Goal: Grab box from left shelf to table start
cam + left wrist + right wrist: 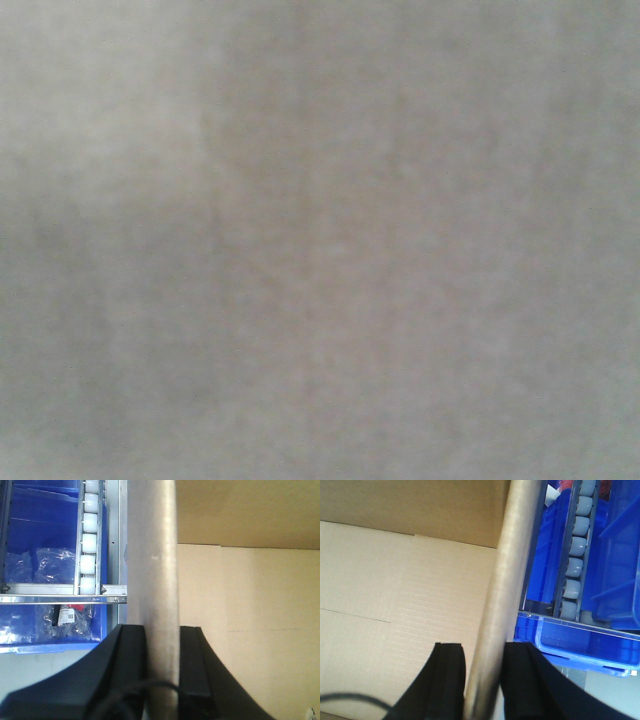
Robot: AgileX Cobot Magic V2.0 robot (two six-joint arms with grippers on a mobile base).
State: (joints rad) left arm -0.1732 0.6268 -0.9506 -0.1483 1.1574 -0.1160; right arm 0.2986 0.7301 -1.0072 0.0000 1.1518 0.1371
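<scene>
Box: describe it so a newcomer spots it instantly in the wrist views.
Start from the white roller track running among the blue bins. Beside it sits the box, its wall clamped by the left gripper. It alone is plain brown corrugated cardboard, not blue plastic.

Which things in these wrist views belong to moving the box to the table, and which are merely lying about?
Part of the job:
- box
- left gripper, astride one box wall
- right gripper, astride another wall

Lying about:
- blue bins
- roller track
- plastic bags in a bin
</scene>
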